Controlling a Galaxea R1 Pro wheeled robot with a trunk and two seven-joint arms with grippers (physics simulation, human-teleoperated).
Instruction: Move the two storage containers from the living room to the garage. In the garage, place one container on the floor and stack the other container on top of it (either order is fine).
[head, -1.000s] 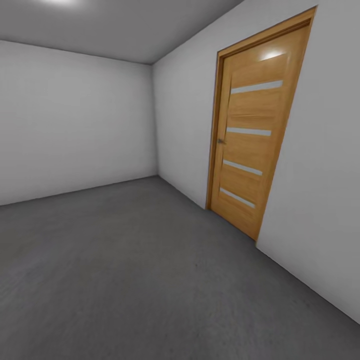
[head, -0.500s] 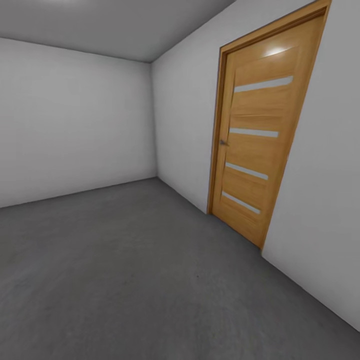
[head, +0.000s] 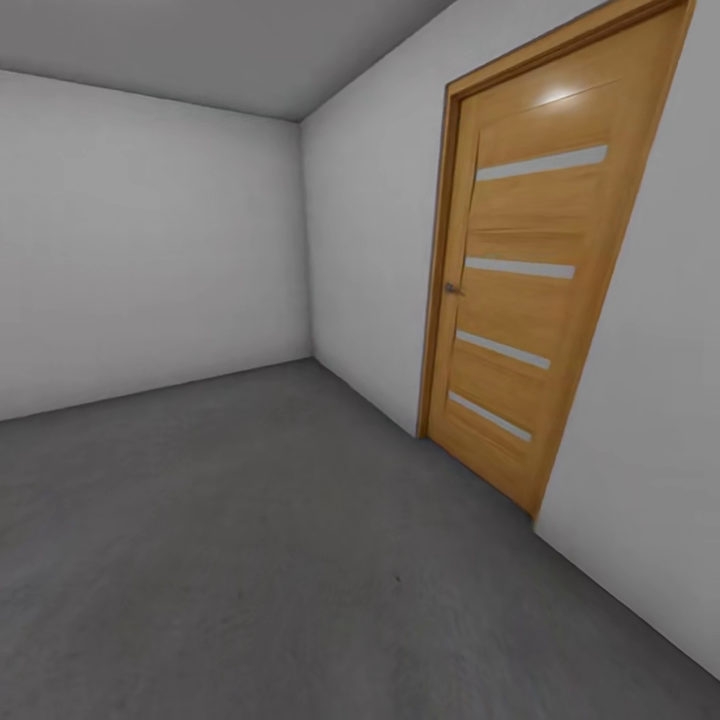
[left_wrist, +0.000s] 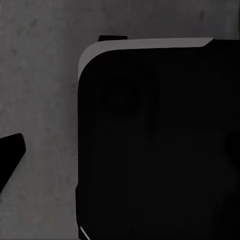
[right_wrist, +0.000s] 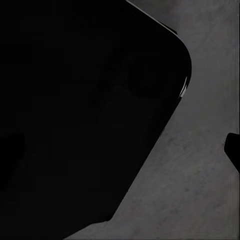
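Head view: faces forward and slightly down into a room corner, the wooden door (head: 525, 290) at frame right and the grey floor (head: 250, 560) filling the lower half. Left and right wrist views: both look down, near a dark robot body (left_wrist: 160, 145), sharing that floor.

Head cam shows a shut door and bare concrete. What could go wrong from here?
1. The wooden door in the right wall looks shut; driving at it without working the handle could mean a bump.
2. The wall runs close along the right side, so a turn may clip it.
3. Both wrist views are mostly blocked by a dark body over the grey floor, so finger state can't be checked.
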